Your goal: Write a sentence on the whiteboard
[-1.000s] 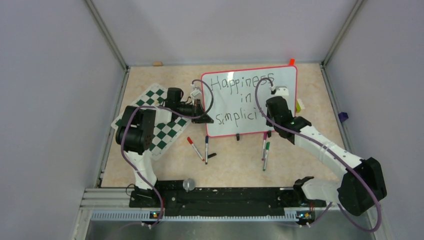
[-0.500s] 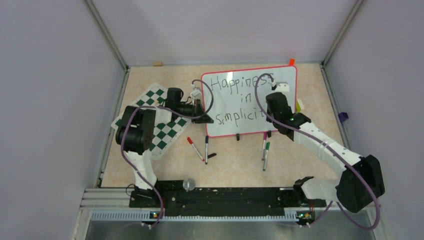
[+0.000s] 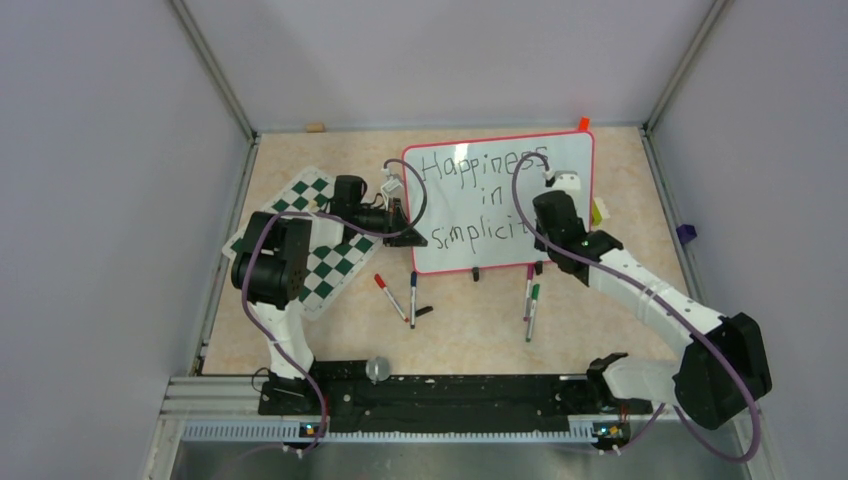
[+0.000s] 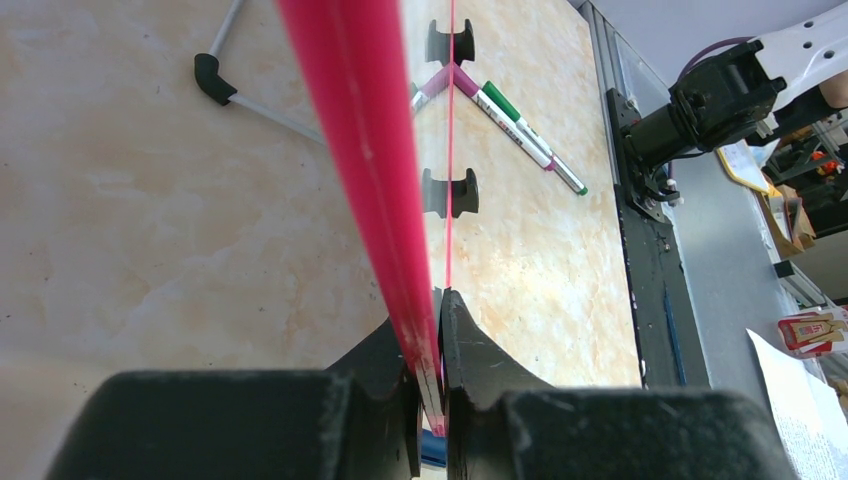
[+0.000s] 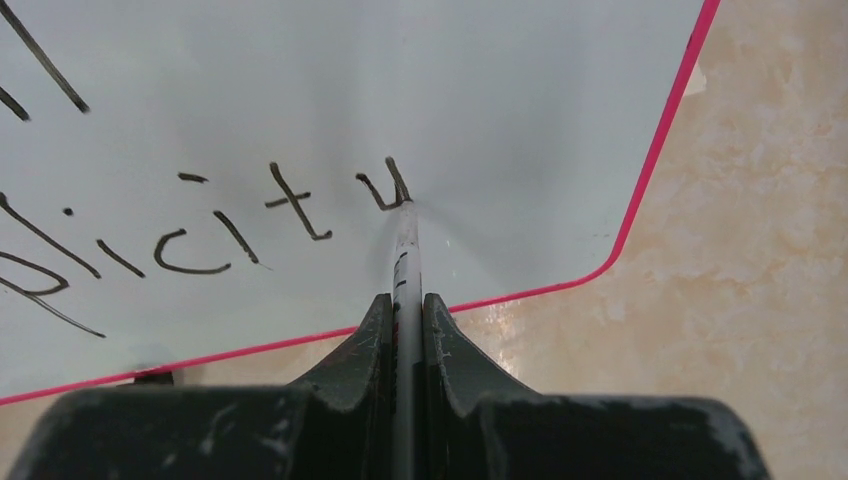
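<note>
Top external view: grey walls [image 3: 100,200] with metal corner posts close in a beige, marbled bench [image 3: 480,345] on three sides. Two arms are bolted at the near edge, the left arm [image 3: 270,275] and the right arm [image 3: 650,295].

One whiteboard [image 3: 480,215] sits at the far middle of the bench. Its red-framed near edge rests on two black feet [image 3: 476,272]. It reads "Happiness in Simplicit", with one more letter partly drawn. One green-and-white chess mat [image 3: 325,265] lies to its left, under the left arm.

The left end effector [image 4: 430,315] is pinched tight on the board's red frame at its left side. The right end effector [image 5: 405,300] is clamped shut on a marker [image 5: 405,250], whose tip touches the board at the end of the last word.

Four more markers lie loose in front of the board. A red-capped one [image 3: 384,291] and a blue-capped one [image 3: 412,295] lie left of centre. A magenta one [image 3: 529,285] and a green one [image 3: 533,305] lie side by side to the right.

There are four small bits near the edges:
- an orange one [image 3: 583,123] behind the board
- a tan one [image 3: 316,127] at the back wall
- a yellowish one [image 3: 598,210] beside the board's right edge
- a purple one [image 3: 685,234] at the right rail
</note>
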Robot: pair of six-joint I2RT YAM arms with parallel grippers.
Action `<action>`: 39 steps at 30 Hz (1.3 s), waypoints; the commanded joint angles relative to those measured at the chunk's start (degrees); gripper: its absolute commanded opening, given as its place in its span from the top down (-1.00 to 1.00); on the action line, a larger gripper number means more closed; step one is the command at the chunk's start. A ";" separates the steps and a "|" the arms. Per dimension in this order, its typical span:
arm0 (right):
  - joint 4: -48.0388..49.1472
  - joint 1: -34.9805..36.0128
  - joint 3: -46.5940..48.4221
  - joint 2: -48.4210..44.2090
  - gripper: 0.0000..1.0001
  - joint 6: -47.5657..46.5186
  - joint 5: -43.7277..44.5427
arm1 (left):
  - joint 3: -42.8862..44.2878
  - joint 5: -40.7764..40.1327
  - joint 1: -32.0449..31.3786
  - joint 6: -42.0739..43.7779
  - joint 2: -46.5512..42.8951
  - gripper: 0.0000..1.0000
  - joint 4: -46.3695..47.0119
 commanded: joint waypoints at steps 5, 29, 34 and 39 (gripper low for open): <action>-1.16 -0.76 -3.64 -2.50 1.00 2.92 -3.27 | -1.88 -2.18 -1.24 6.09 1.92 1.00 -6.15; -1.60 -0.74 -1.77 -13.74 1.00 0.77 -8.84 | -4.60 -1.92 -1.17 0.86 0.76 0.09 1.25; -1.56 -0.77 -1.49 -14.15 1.00 0.64 -8.91 | -5.17 -2.38 -0.90 1.72 -0.47 -0.07 0.77; -1.57 -0.76 -1.08 -14.60 1.00 0.36 -8.81 | -6.23 -2.66 -0.39 3.08 -2.81 -0.25 0.01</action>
